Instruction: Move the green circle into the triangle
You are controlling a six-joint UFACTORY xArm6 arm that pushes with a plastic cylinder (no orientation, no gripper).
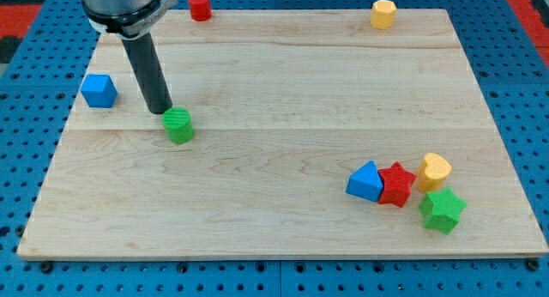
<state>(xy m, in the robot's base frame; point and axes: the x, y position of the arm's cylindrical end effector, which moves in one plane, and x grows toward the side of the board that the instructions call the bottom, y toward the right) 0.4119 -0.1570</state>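
Note:
The green circle (179, 125) is a small round block on the left half of the wooden board (283, 82). My tip (159, 111) rests on the board just up and left of it, touching or nearly touching its edge. The blue triangle (366, 181) lies at the lower right, far from the green circle, with its right side against a red star (396, 184).
A yellow heart (435, 170) and a green star (443, 210) sit right of the red star. A blue cube (99, 90) is at the left edge. A red cylinder (200, 6) and a yellow hexagon (383, 14) stand at the top edge.

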